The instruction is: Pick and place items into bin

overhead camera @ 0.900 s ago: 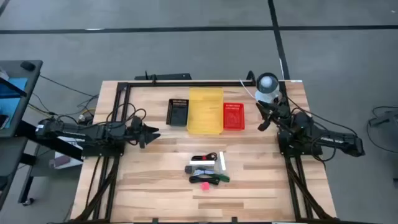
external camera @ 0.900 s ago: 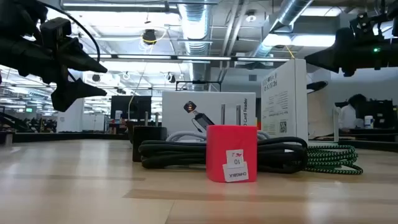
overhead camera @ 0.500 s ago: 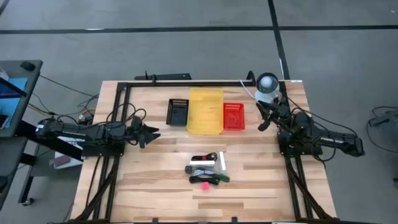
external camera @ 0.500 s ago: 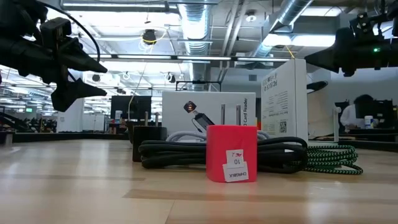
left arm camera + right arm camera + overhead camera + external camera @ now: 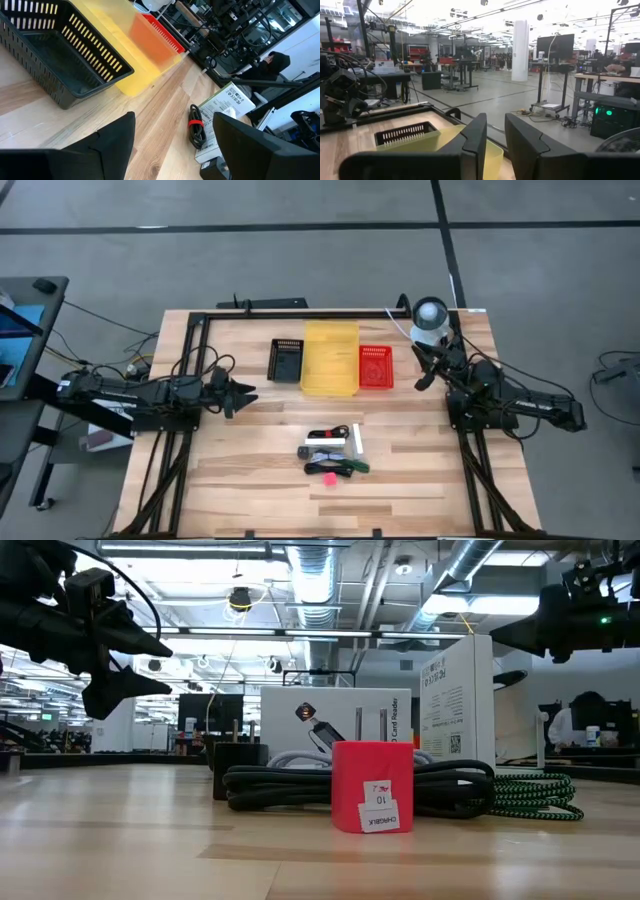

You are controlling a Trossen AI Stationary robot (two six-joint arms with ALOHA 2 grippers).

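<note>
The items lie in a cluster (image 5: 334, 453) on the table's near middle: white flat boxes (image 5: 336, 724), coiled black cables (image 5: 290, 786), a green braided cable (image 5: 532, 795) and a pink block (image 5: 371, 786) standing nearest the near edge. The left wrist view shows a black cable with a red tie (image 5: 196, 128) beside a white box (image 5: 226, 102). My left gripper (image 5: 246, 395) hovers open over the table's left part, pointing right, clear of everything. My right gripper (image 5: 421, 369) hovers open by a narrow gap at the right of the red bin, touching nothing.
Three bins stand in a row at the table's far middle: a black slotted basket (image 5: 286, 360), a yellow bin (image 5: 330, 358) and a red basket (image 5: 375, 367). A white round camera unit (image 5: 431, 315) sits at the far right corner. Bare wood lies between bins and items.
</note>
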